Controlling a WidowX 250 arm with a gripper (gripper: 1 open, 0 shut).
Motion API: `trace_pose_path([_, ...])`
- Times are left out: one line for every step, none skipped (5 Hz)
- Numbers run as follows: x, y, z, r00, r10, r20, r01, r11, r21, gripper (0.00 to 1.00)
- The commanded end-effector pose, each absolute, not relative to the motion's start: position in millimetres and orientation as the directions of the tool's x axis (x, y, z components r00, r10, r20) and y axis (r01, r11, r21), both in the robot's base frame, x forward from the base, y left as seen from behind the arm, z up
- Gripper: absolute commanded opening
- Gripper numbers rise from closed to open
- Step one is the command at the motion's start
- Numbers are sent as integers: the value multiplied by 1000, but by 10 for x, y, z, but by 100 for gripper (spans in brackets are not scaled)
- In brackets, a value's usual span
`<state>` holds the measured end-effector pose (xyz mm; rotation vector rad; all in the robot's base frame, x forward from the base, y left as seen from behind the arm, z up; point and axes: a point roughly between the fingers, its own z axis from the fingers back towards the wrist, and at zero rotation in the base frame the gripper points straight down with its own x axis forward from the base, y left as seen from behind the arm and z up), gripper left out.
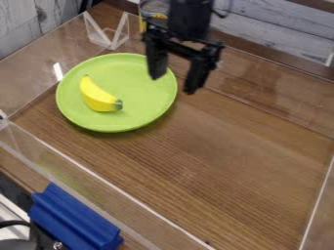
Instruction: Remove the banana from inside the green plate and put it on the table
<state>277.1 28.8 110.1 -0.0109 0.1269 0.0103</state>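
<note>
Landmark: green plate (144, 109), left-centre on the table (235, 166). Banana (98, 94) lies inside the plate, on its left half, curved, one dark tip toward the plate's middle. Not picked yet.

My gripper (177, 78) hangs over the plate's right rim, pointing down, fingers spread wide with nothing between them. It sits well right of the banana; how high it is above the rim I can't judge from this angle.

Risks as I see them: if I descend here, one finger could hit the rim and tip or shove the plate. The banana is short and rounded, so an off-centre close could squirt it sideways across the smooth plastic. Glossy plate may slide under a push.

Right of the plate: bare glossy wood grain, plenty of drop space. Clear acrylic walls all around. Blue object (72, 225) outside the near wall, below the plate.
</note>
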Motion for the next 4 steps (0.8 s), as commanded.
trace_pose_path([2749,579,1266,999,-15,-45,15,1000,3,100])
trace_pose_path([2689,893,1249,1000,-18,-23,18,1000,8,100])
trace_pose_path([2645,1032,1190,1000,-17,-21,17,1000,9,100])
trace_pose_path([2643,1059,1134,999,-24,-28,24,1000,4,100])
